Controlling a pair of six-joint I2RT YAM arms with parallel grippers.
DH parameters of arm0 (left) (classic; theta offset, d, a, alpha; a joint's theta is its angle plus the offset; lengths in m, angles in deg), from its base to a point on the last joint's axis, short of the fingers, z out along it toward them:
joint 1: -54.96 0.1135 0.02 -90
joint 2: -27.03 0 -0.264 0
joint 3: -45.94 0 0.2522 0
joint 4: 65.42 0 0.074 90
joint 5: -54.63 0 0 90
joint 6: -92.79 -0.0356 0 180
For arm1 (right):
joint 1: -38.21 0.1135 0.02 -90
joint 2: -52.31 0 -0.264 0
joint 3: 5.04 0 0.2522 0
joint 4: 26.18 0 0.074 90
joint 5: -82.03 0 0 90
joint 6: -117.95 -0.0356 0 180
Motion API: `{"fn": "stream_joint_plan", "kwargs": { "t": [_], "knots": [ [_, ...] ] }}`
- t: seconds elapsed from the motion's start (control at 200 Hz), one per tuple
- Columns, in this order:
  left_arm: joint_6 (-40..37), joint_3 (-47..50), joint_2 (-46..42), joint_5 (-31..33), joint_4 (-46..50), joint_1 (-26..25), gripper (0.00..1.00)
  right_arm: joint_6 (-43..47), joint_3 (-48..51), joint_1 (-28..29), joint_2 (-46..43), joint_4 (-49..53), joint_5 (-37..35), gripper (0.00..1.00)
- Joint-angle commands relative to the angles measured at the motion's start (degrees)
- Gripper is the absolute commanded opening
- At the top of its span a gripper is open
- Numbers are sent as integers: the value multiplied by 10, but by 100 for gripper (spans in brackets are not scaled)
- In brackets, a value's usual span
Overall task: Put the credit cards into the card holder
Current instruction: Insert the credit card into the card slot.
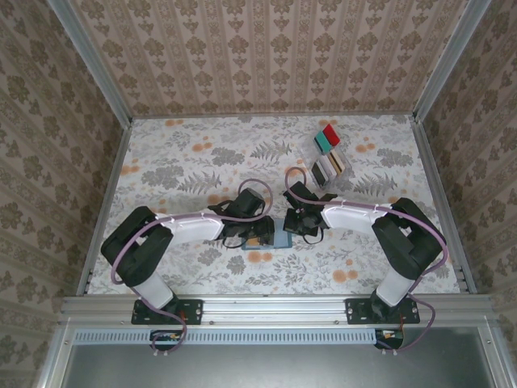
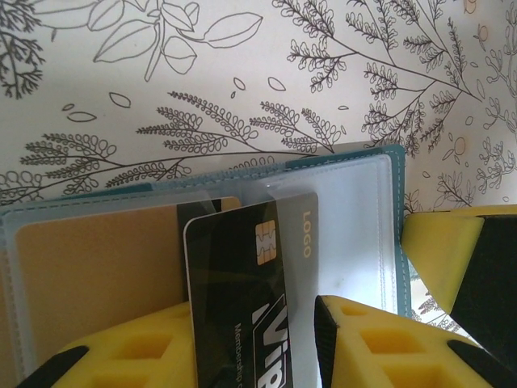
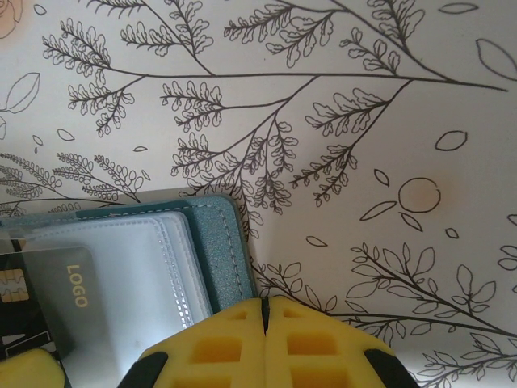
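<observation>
The card holder (image 2: 355, 210) lies open on the floral table, teal outside and pale blue-grey inside. A tan-brown card (image 2: 97, 267) sits in its left sleeve. A dark grey-black card (image 2: 234, 275) with a chip and "LOGO" lies half under the right clear sleeve, and my left gripper (image 2: 252, 307) is part open at its long edges. My right gripper (image 3: 265, 305) is shut and rests at the right edge of the card holder (image 3: 214, 242). From above, both grippers (image 1: 260, 230) (image 1: 297, 225) meet over the card holder (image 1: 281, 240).
A clear tray (image 1: 331, 158) with red and teal pieces and several upright cards stands at the back right. Patterned walls enclose the table on three sides. Open tabletop lies to the left and in front.
</observation>
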Motion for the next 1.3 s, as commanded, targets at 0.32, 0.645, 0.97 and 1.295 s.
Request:
{"fn": "stream_joint_plan", "kwargs": {
  "t": [0.32,0.645,0.97,1.295],
  "knots": [
    [2,9,-21,39,57,-11,40,-12,15,9,22,7,15,3],
    [2,5,-27,45,73,-11,39,-12,15,10,24,6,14,3],
    [2,2,-15,28,60,-11,28,-10,8,9,25,13,13,3],
    [-9,-11,7,-12,30,-11,25,-14,13,11,29,1,22,3]
  ]
}}
